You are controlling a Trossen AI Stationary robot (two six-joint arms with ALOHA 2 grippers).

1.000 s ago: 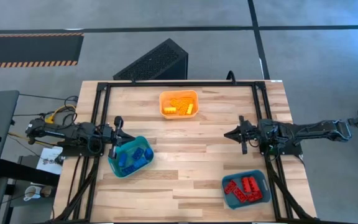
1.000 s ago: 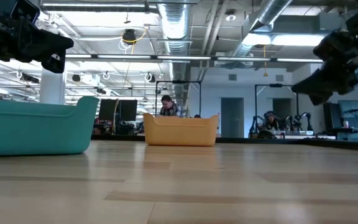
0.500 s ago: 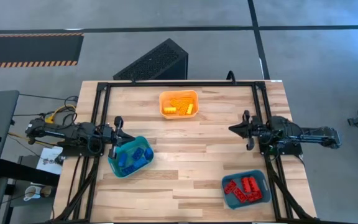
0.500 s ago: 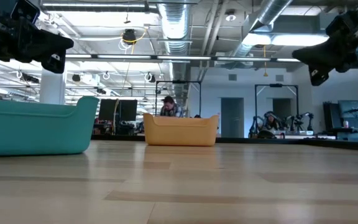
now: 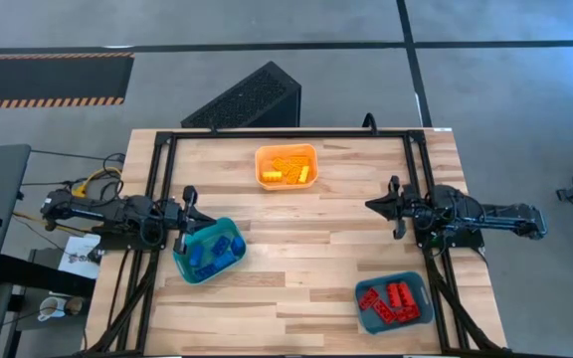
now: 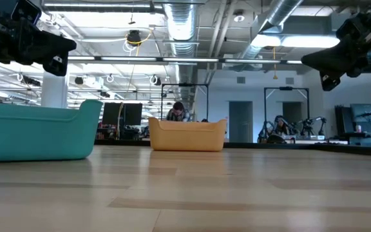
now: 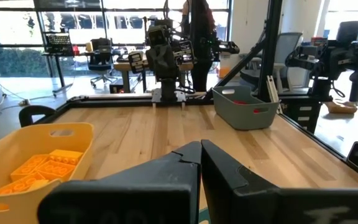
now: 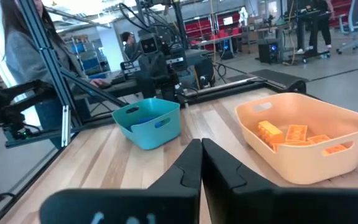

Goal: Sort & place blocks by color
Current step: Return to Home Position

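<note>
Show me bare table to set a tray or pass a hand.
Largest free patch: centre of the table, bordered by orange bin, teal bin, right gripper and the red-block bin. Also bare: the strip between teal and red-block bins, both corners beside the orange bin. Crowded: left edge, left gripper beside the teal bin.

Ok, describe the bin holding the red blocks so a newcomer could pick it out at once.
On the wooden table, look in the high view at the picture's lower right corner, on the right arm's side. The grey-blue bin there holds the red blocks; the orange bin holds yellow ones and the teal bin blue ones.
</note>
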